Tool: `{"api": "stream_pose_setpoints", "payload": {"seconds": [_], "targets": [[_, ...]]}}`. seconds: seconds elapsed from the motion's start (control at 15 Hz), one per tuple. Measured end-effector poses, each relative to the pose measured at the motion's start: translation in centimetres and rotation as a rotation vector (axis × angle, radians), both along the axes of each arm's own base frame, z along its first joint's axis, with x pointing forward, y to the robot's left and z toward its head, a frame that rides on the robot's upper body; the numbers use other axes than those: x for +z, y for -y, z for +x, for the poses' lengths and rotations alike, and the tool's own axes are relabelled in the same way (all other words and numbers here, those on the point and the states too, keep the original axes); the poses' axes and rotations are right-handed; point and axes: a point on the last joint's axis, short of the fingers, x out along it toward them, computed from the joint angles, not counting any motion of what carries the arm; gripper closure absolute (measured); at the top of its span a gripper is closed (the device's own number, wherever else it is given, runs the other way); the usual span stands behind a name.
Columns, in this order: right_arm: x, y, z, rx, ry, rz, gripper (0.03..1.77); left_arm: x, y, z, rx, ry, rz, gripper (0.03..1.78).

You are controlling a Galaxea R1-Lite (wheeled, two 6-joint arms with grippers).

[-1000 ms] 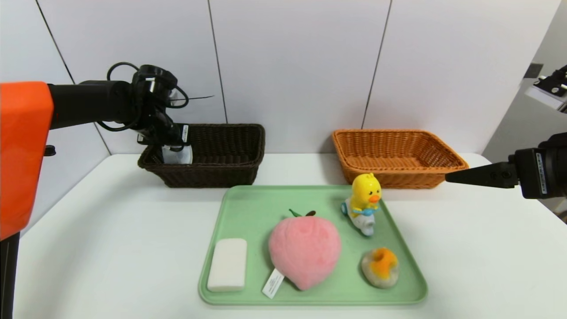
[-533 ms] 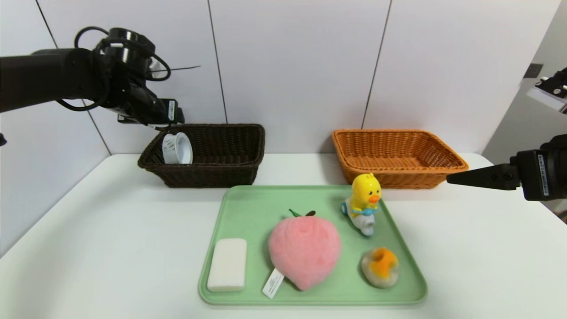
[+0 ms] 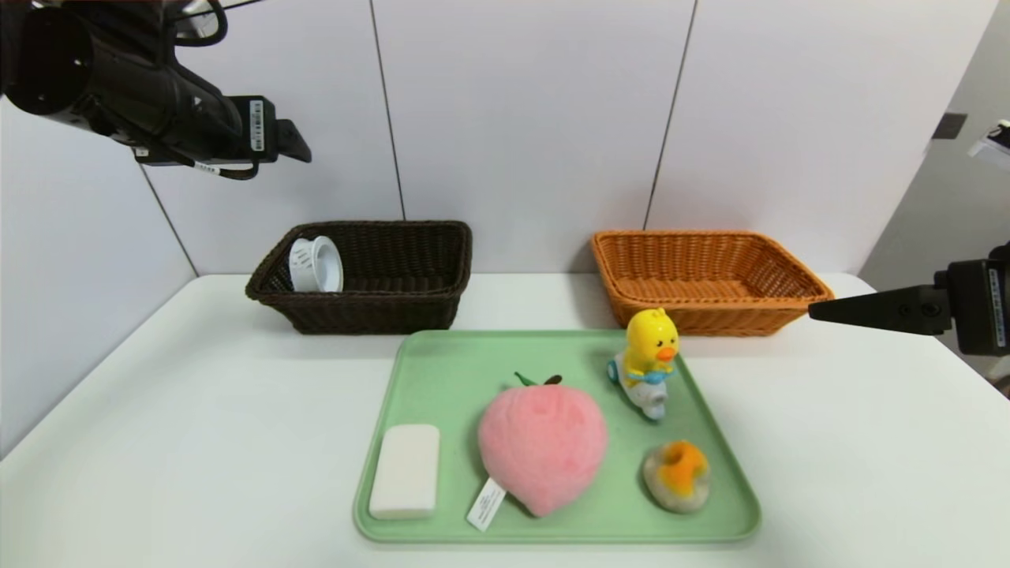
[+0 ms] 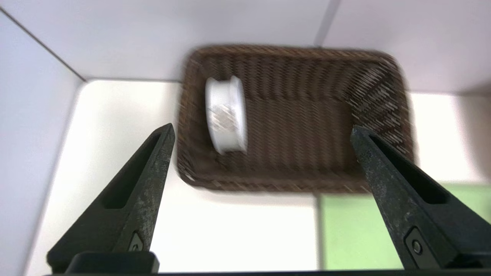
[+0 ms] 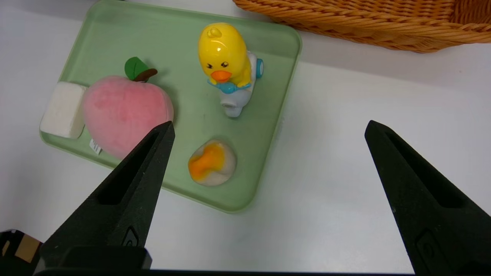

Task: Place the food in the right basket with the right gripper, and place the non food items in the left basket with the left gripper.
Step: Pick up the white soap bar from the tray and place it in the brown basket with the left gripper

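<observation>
Left pincer [image 4: 261, 132] is hanging spread wide and empty, high above the dark left basket [image 3: 394, 312]; a white roll [image 3: 316, 264] is lying inside at that basket's left end. Right pincer [image 5: 268, 126] is idling spread wide over the tabletop [image 3: 197, 442] beside the orange right basket [image 3: 710, 315]. Green tray [image 3: 442, 363] is carrying the white block [image 3: 405, 471], pink plush peach [image 3: 543, 442], yellow duck toy [image 3: 649, 359] and orange-white food piece [image 3: 677, 476].

The dark basket [image 4: 295, 119] and white roll [image 4: 225, 114] inside it are motion-blurred.
</observation>
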Motion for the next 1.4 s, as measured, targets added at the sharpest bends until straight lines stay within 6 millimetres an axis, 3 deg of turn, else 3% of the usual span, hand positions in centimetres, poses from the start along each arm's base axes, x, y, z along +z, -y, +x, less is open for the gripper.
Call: {"api": "stream_pose_setpoints", "payload": {"seconds": [0.27, 0.53, 1.0, 1.4], "targets": [[0.0, 0.1, -0.4, 0.0, 0.015, 0.003, 0.09, 0.0, 4.2, -4.8, -0.119, -0.132, -0.098, 0.15], [0.0, 0.1, -0.8, -0.005, 0.017, 0.005, 0.09, -1.2, 7.6, -7.8, -0.172, -0.27, -0.191, 0.14], [0.0, 0.2, -0.8, -0.007, 0.016, 0.011, 0.09, -7.3, 10.4, -9.3, -0.114, -0.534, -0.196, 0.12], [-0.2, 0.1, -0.8, -0.009, 0.008, 0.013, 0.09, -10.4, 12.2, -10.9, -0.154, -0.657, -0.127, 0.12]]}}
